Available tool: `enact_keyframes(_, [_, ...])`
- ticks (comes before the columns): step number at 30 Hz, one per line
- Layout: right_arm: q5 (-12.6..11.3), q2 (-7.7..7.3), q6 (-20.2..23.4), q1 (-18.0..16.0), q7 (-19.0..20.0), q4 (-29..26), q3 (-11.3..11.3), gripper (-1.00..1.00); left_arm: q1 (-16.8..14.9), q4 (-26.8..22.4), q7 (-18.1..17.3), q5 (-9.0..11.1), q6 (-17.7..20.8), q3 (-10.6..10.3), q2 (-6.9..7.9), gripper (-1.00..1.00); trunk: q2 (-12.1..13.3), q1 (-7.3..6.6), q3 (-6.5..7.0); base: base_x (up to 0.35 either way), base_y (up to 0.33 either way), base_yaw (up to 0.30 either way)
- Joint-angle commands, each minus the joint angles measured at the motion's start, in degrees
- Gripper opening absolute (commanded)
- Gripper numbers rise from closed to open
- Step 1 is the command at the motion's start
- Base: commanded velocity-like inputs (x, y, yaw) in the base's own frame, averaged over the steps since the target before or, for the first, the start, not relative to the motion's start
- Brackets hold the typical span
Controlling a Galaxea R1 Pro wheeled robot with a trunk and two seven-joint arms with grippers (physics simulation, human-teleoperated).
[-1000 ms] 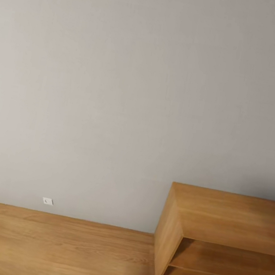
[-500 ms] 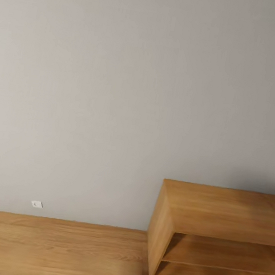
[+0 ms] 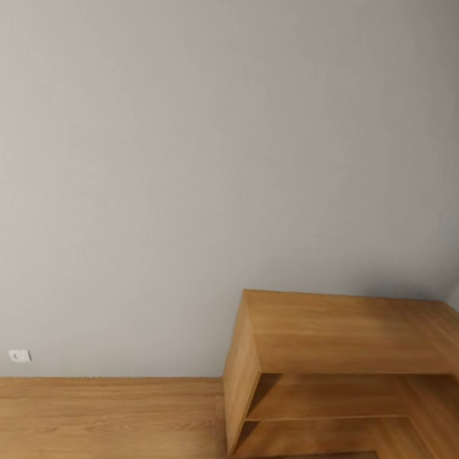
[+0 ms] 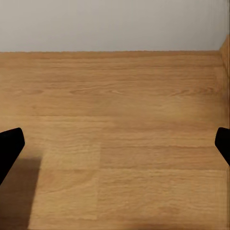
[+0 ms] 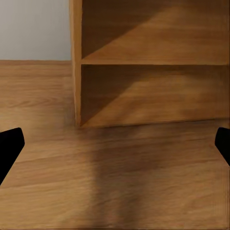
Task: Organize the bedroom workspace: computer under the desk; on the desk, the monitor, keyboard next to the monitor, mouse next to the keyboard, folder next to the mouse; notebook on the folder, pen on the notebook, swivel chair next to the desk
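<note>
From my head camera I look at a plain grey wall [image 3: 200,141] meeting a light wood floor [image 3: 90,423], with a small white outlet plate [image 3: 19,355] low on the wall. To the right stands a light wood cabinet [image 3: 339,332], L-shaped, running into the room's corner. Its open shelves [image 3: 328,397] hold nothing that I can see; both levels show bare wood in shadow.

My left gripper [image 4: 115,143] is spread wide: its two black fingertips [image 4: 10,143] sit at opposite edges of the left wrist view, with only floorboards and a strip of wall between them. It holds nothing and touches nothing. My right gripper [image 5: 115,143] is just as wide, its dark fingertips [image 5: 10,143] far apart, and empty too.

The right wrist view looks straight into the cabinet's end [image 5: 76,62] and its two shelf openings, with its shadow falling on the floor in front. The left wrist view gives me the floor running to the wall's foot, and a sliver of wood at one edge.

The desk, chair, folder and the other workspace things are outside what I can see here.
</note>
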Motion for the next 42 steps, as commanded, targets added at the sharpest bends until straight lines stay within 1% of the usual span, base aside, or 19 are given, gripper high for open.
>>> enact_keyframes(1, [-0.20, 0.03, -0.01, -0.05, -0.35, 0.04, 0.51, 1.00, -0.02, -0.02, 0.56, 0.02, -0.09, -0.51, -0.01, 1.00, -0.04, 0.00, -0.06, 0.000, 0.000, -0.300])
enact_keyframes(7, [-0.19, 0.08, 0.26, -0.05, -0.34, 0.03, 0.53, 1.00, -0.03, -0.02, 0.38, -0.18, -0.07, -0.75, 0.00, 1.00, -0.04, 0.00, -0.06, 0.000, 0.000, -0.300])
enact_keyframes(13, [-0.30, 0.11, 0.20, -0.05, -0.34, 0.03, 0.51, 1.00, -0.01, 0.17, 0.55, -0.01, -0.08, -0.56, 0.73, 1.00, -0.04, 0.00, -0.06, 0.000, 0.000, -0.292])
enact_keyframes(19, [-0.38, 0.08, 0.19, -0.05, -0.34, 0.03, 0.54, 1.00, -0.01, 1.55, 0.53, 0.10, 0.52, -0.61, 0.85, 1.00, -0.04, 0.00, -0.06, 0.000, 0.000, -0.280])
enact_keyframes(20, [-0.34, 0.06, 0.17, -0.05, -0.34, 0.06, 0.58, 1.00, 0.00, 1.99, 0.51, 0.10, 1.46, -0.61, 0.84, 1.00, -0.04, 0.00, -0.06, 0.000, 0.000, -0.275])
enact_keyframes(23, [-0.42, 0.03, 0.09, -0.05, -0.34, 0.17, 0.64, 1.00, -0.02, 2.59, 0.50, 0.11, 8.22, -0.60, 0.84, 1.00, -0.04, 0.00, -0.03, 0.000, 0.000, -0.273])
enact_keyframes(24, [-0.48, 0.02, -0.05, -0.05, -0.34, 0.19, 0.65, 1.00, -0.01, 2.66, 0.53, 0.11, 11.95, -0.63, 0.79, 1.00, -0.04, 0.00, 0.00, 0.000, 0.000, -0.273])
enact_keyframes(26, [-0.51, 0.00, -0.14, -0.05, -0.34, 0.22, 0.66, 1.00, -0.03, 2.72, 0.55, 0.12, 17.06, -0.64, 0.76, 1.00, -0.04, 0.00, 0.06, 0.000, 0.000, -0.273])
enact_keyframes(27, [-0.52, 0.00, -0.14, -0.05, -0.34, 0.23, 0.66, 1.00, -0.03, 2.74, 0.55, 0.12, 18.29, -0.64, 0.76, 1.00, -0.04, 0.00, 0.09, 0.000, 0.000, -0.273])
enact_keyframes(29, [-0.53, 0.02, -0.16, -0.05, -0.34, 0.27, 0.66, 1.00, -0.02, 2.75, 0.53, 0.12, 22.66, -0.60, 0.79, 1.00, -0.04, 0.00, 0.16, 0.000, 0.000, -0.273])
enact_keyframes(31, [-0.55, 0.02, -0.16, -0.05, -0.34, 0.28, 0.66, 1.00, -0.03, 2.75, 0.50, 0.12, 25.10, -0.58, 0.81, 1.00, -0.04, 0.00, 0.22, 0.000, 0.000, -0.271])
enact_keyframes(33, [-0.54, 0.03, -0.17, -0.05, -0.34, 0.31, 0.66, 1.00, -0.01, 2.75, 0.48, 0.12, 27.41, -0.61, 0.83, 1.00, -0.04, 0.00, 0.29, 0.000, 0.000, -0.263])
enact_keyframes(36, [-0.49, -0.04, -0.13, -0.05, -0.34, 0.35, 0.64, 1.00, 0.01, 2.72, 0.47, 0.12, 27.89, -0.60, 0.82, 1.00, -0.04, 0.00, 0.39, 0.000, 0.000, -0.259])
enact_keyframes(38, [-0.41, -0.95, -0.03, -0.05, -0.34, 0.37, 0.66, 1.00, 0.01, 2.74, 0.47, 0.12, 28.14, -0.57, 0.82, 1.00, -0.04, 0.00, 0.47, 0.000, 0.000, -0.256])
enact_keyframes(40, [-0.43, -2.23, -0.01, -0.05, -0.34, 0.38, 0.66, 1.00, -0.01, 2.72, 0.47, 0.12, 28.19, -0.60, 0.83, 1.00, -0.04, 0.00, 0.55, 0.000, 0.000, -0.253])
enact_keyframes(42, [-0.49, -2.90, 0.00, -0.05, -0.34, 0.38, 0.66, 1.00, -0.02, 2.72, 0.47, 0.12, 28.21, -0.59, 0.81, 1.00, -0.04, 0.00, 0.64, 0.000, 0.000, -0.252])
